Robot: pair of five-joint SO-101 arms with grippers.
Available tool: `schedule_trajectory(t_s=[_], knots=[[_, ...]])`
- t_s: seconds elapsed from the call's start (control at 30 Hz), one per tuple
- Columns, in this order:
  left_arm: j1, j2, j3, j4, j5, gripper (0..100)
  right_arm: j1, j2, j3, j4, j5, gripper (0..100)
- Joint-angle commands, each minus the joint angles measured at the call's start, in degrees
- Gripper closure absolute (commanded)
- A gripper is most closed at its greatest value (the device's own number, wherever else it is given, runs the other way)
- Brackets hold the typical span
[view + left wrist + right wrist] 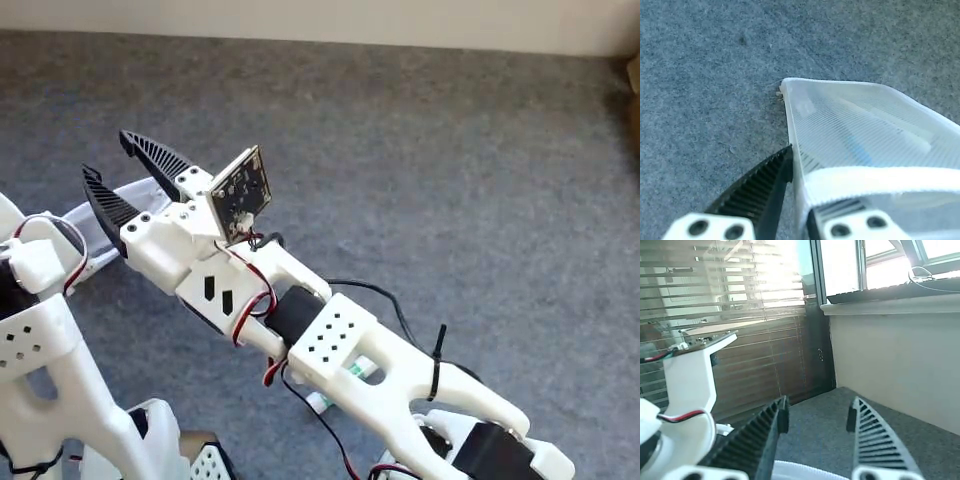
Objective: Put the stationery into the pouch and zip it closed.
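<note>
A white, see-through mesh pouch [865, 130] is held up over the grey carpet with its corner pointing away from the left wrist camera. A pen with a blue part [859, 150] shows through the mesh, along with a pale long item. My left gripper [800, 161] is shut on the pouch's wall near its white band, one black finger [760, 187] outside the mesh. In the high view, a strip of the pouch [78, 214] shows beside the left arm. My right gripper [107, 155] hovers above it, open and holding nothing, tilted upward [820, 402].
Grey carpet [450, 150] covers the whole work surface, with free room to the right and far side. The right arm's body [340, 340] stretches in from the lower right, trailing cables. A wall and window [880, 270] stand beyond the carpet.
</note>
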Motion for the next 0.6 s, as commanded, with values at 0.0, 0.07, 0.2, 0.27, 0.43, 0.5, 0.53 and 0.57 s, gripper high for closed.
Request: schedule_trajectory(t_s=[0.0, 0.07, 0.2, 0.27, 0.43, 0.5, 0.53, 0.57], knots=[[1.19, 0.40, 0.22, 0.09, 0.26, 99, 0.92, -0.92, -0.57, 0.13, -0.70, 81.9], [1.19, 0.40, 0.22, 0.09, 0.26, 99, 0.92, -0.92, -0.57, 0.13, -0.70, 81.9], [1.19, 0.40, 0.31, 0.09, 0.26, 99, 0.92, -1.10, -0.66, 0.13, -0.70, 82.1], [1.19, 0.40, 0.48, 0.09, 0.26, 99, 0.92, -2.42, -0.31, 0.13, -0.70, 84.9], [1.19, 0.22, 1.80, -0.26, 0.26, 99, 1.01, -6.99, -0.13, 0.22, -0.70, 99.8], [1.19, 0.22, 1.63, -0.26, 0.26, 99, 1.54, -8.31, -0.13, 0.66, -0.70, 98.7], [1.19, 0.22, 1.63, -0.26, 0.26, 99, 2.33, -8.92, -0.22, 2.07, -0.70, 99.3], [1.19, 0.22, 1.63, -0.26, 0.26, 99, 2.95, -9.27, -0.57, 3.82, -0.70, 99.3]])
